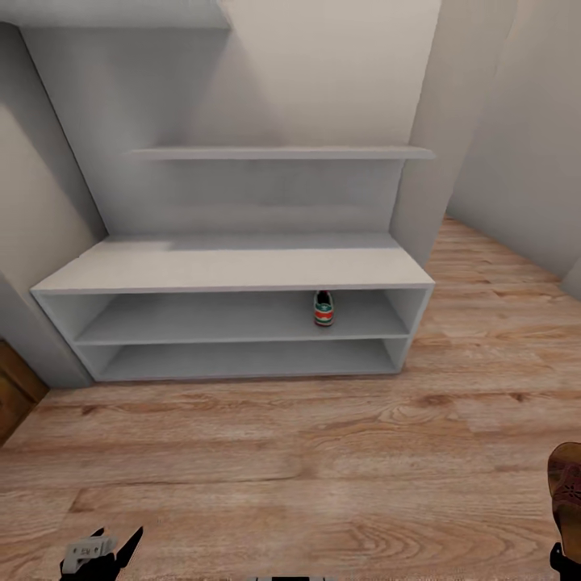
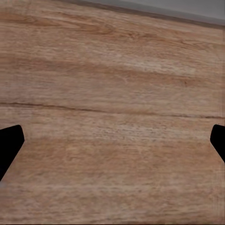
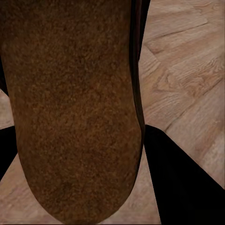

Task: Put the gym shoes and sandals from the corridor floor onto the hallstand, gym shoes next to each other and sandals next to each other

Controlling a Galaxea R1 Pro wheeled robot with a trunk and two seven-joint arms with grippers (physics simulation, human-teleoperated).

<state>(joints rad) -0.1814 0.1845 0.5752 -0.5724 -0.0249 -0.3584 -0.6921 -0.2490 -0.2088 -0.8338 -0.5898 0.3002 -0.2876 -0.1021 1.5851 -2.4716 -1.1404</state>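
Observation:
The hallstand stands ahead against the wall, pale grey, with a flat bench top and two open shelves. One gym shoe sits on its upper shelf toward the right, heel facing me. My right gripper is at the lower right edge of the head view, shut on a brown sandal held above the corridor floor. In the right wrist view the sandal's dark sole lies between the black fingers. My left gripper hangs low at the left, open over bare planks, its fingertips wide apart.
A ledge crosses the hallstand's tall back panel. A wall corner juts out just right of the unit, and the corridor runs on past it. A brown wooden piece shows at the left edge.

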